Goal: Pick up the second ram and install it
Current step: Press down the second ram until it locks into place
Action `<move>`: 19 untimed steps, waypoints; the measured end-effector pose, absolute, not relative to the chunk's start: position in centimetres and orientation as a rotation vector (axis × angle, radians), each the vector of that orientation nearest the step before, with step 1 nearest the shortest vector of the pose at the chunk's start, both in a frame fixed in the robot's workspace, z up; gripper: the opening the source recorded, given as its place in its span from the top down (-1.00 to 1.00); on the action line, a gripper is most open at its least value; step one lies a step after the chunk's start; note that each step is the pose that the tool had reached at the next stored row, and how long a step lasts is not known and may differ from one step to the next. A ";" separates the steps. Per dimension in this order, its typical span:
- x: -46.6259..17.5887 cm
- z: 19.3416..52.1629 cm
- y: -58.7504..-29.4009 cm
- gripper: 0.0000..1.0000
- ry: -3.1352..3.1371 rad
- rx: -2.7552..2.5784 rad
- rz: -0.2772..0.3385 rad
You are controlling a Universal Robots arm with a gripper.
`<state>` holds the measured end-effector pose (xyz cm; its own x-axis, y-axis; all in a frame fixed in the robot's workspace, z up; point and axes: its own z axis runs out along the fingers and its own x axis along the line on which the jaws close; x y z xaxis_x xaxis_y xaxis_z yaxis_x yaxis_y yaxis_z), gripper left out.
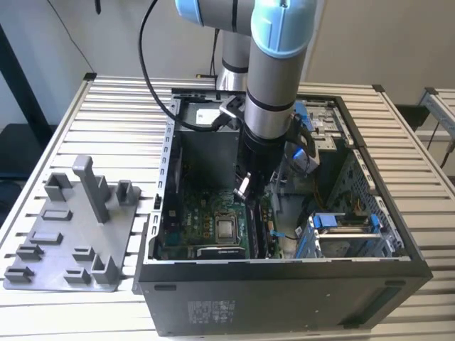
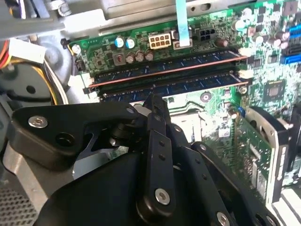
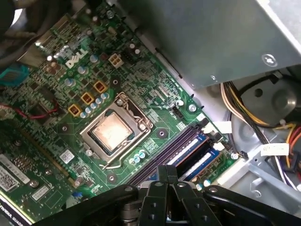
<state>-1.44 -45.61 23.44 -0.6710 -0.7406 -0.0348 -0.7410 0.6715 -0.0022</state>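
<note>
Closest to the second wrist view's camera, the black end effector [image 2: 156, 104] has its fingers pressed together, holding nothing, tips just above the thin dark second ram [image 2: 169, 87] seated in its motherboard slot. Beyond lies another seated memory stick [image 2: 164, 68] on the green motherboard [image 2: 141, 40].

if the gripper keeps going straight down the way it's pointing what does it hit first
Most likely the memory sticks already seated in the motherboard slots: in both wrist views the gripper points at them, close above. Depth is unclear, so whether it already touches them cannot be told.
</note>
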 end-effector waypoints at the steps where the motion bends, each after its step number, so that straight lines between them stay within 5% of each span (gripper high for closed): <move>1: -1.4 23.4 -45.6 0.79 2.830 -1.286 0.019; 19: -1.4 23.4 -45.6 0.79 2.575 -1.746 0.027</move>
<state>-1.44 -45.61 23.41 -0.3695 -0.9285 -0.0351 -0.9291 0.3699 -0.0028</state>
